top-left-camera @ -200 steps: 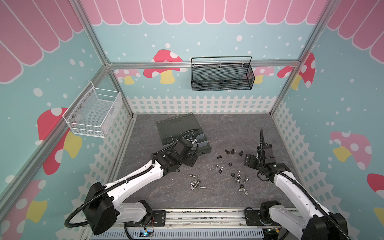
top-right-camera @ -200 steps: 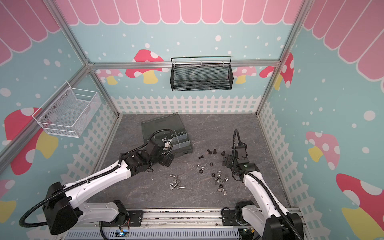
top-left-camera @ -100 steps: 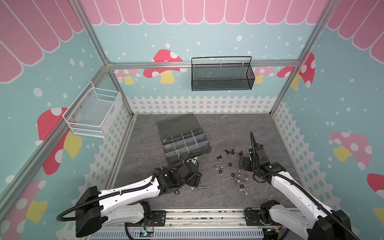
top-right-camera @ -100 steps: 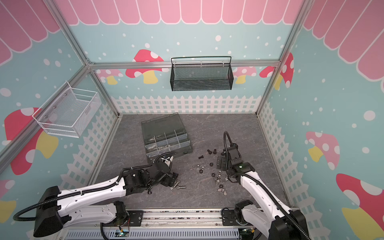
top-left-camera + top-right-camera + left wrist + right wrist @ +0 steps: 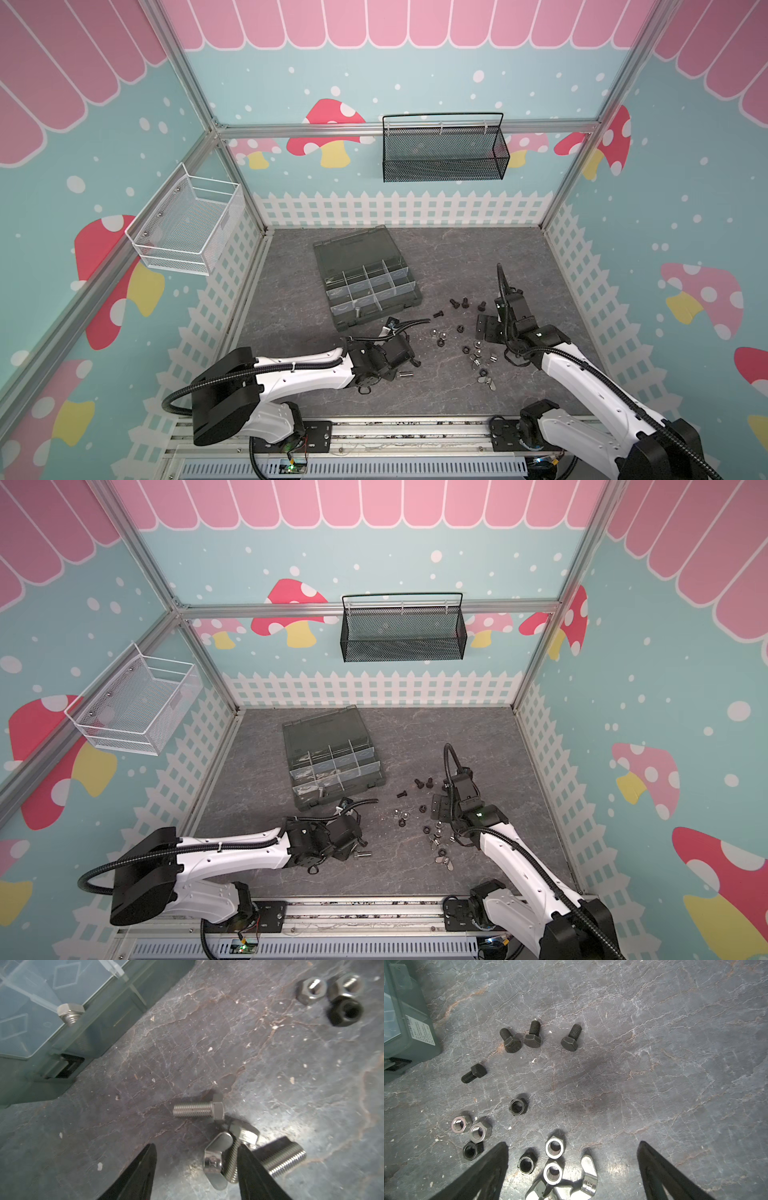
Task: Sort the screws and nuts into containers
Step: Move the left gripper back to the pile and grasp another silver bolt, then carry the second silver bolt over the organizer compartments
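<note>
The left gripper (image 5: pixel 197 1147) is low over the near middle of the table (image 5: pixel 457 257). Its jaws stand apart around a wing nut (image 5: pixel 216 1159) and a silver screw (image 5: pixel 231 1162) lying against it, with a gap on one side. Another loose screw (image 5: pixel 198 1110) crowds just beside them. The organizer box (image 5: pixel 390 309) sits just beyond, with one sorted screw (image 5: pixel 70 1013) in a near compartment. To the right, the right gripper (image 5: pixel 572 1144) hangs spread wide over the nuts (image 5: pixel 477 1131). The black screws (image 5: pixel 532 1036) lie farther off.
</note>
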Available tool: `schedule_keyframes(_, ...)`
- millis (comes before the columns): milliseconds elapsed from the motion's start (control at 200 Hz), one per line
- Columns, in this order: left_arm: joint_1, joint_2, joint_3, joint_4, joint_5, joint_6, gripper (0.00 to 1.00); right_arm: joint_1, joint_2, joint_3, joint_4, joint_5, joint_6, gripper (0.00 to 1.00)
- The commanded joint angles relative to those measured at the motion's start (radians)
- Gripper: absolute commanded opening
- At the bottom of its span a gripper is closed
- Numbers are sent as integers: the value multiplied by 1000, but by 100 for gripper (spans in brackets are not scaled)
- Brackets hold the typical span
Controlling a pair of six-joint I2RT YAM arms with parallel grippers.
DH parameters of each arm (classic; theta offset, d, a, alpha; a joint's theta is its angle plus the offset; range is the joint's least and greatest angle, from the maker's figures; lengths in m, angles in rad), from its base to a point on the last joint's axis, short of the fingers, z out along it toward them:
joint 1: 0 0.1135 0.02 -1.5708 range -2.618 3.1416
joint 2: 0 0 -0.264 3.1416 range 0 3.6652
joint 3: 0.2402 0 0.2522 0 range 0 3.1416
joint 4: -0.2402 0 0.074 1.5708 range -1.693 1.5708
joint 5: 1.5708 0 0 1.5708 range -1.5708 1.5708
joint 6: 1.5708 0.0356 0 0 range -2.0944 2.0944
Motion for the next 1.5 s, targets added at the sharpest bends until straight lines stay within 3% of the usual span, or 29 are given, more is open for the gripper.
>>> schedule_keyframes(0, 29, 42, 37, -30, -53, 51, 61, 7, -21, -4, -16, 13, 15, 98)
schedule_keyframes(335, 68, 168, 94, -18, -15, 166, 57, 7, -25, -5, -17, 19, 21, 98)
schedule_keyframes(745, 102, 276, 139, 6, 26, 226, 66, 8, -28, -6, -17, 19, 20, 98)
schedule_keyframes(1031, 132, 321, 153, 29, 93, 248, 56, 8, -41, -7, -18, 22, 22, 98)
schedule_keyframes(1351, 154, 358, 140, 26, 171, 249, 36, 8, -52, -3, -26, 24, 31, 98)
schedule_keyframes(1496, 167, 361, 130, 31, 196, 246, 33, 8, -53, -3, -24, 22, 27, 98)
